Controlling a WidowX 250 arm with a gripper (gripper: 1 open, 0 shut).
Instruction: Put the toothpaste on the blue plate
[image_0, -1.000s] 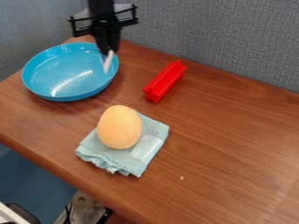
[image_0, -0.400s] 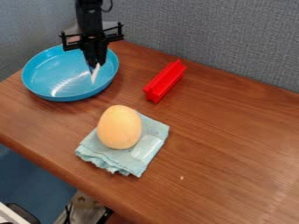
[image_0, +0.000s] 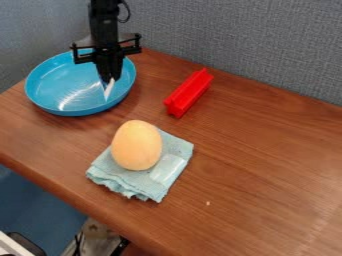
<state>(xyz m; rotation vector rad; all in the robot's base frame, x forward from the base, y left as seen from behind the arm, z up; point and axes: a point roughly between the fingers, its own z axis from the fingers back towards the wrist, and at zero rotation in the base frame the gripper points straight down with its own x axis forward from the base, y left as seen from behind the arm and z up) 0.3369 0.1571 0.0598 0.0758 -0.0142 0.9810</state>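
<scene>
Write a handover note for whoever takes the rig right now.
Gripper: closed on the toothpaste, over the right part of the blue plate.
Done: toothpaste grasped and brought to the plate.
Left: release it and back away. Whether it already touches the plate, I can't tell.
Elsewhere: red block to the right; egg-shaped object on the folded cloth.

Black robot arm (image_0: 107, 22), dark end effector (image_0: 107, 75) with slender black fingers, thin black cable loop

Grey textured walls (image_0: 254, 45) – meeting in a corner – behind a (reddish-brown) wooden table (image_0: 254, 180)
</scene>
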